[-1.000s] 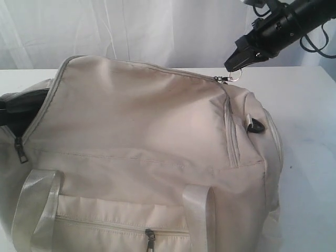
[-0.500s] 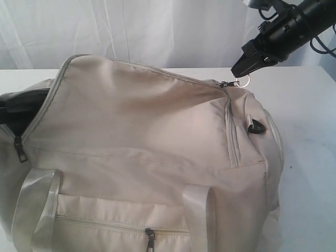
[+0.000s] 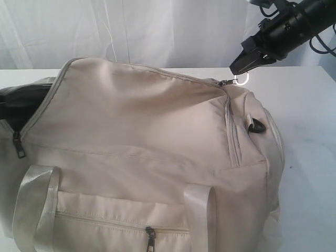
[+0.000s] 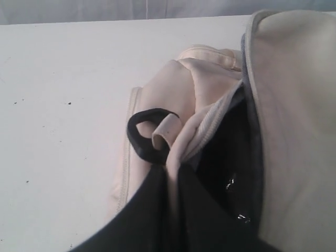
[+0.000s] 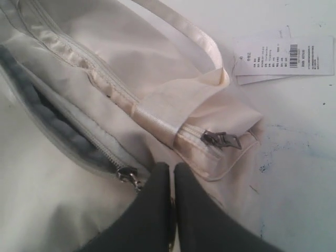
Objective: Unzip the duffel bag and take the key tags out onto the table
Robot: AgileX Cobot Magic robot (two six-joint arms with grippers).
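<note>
Slippage is the main worry in the exterior view. The right fingers (image 3: 234, 67) are together, clamped on the zipper pull ring (image 3: 241, 79), but only its upper arc sits in the pinch. A thin ring held that shallow could pop free on a hard tug, by my reading. The ring is at the top right corner of the duffel bag (image 3: 147, 142), where the zipper line bends and the cloth puckers, so the slider may bind there. The bag lies on the bench (image 3: 310, 110), its bulk toward the near edge, with bare bench running back to the far edge. Key tags are not in sight.

Left wrist view. The left fingers (image 4: 170, 174) are closed on a fold of cream fabric at the bag's end, just beside a black strap loop (image 4: 144, 135). If that fold slides out, I expect the soft bag to drag along the bench instead of unzipping. A dark gap in the bag sits beside the fingers, and no tags show in it.

Right wrist view. The right fingers (image 5: 170, 176) are pressed together, with the slider (image 5: 127, 175) just beside their tips and grey lining along the zipper line. A side-pocket pull (image 5: 220, 139) lies near, and a paper hang tag (image 5: 283, 58) rests on the bench; neither is the target. No key tags here either. They are likely inside the bag, apart from both pairs of fingers with fabric between. How much of the main zipper is open I cannot tell.
</note>
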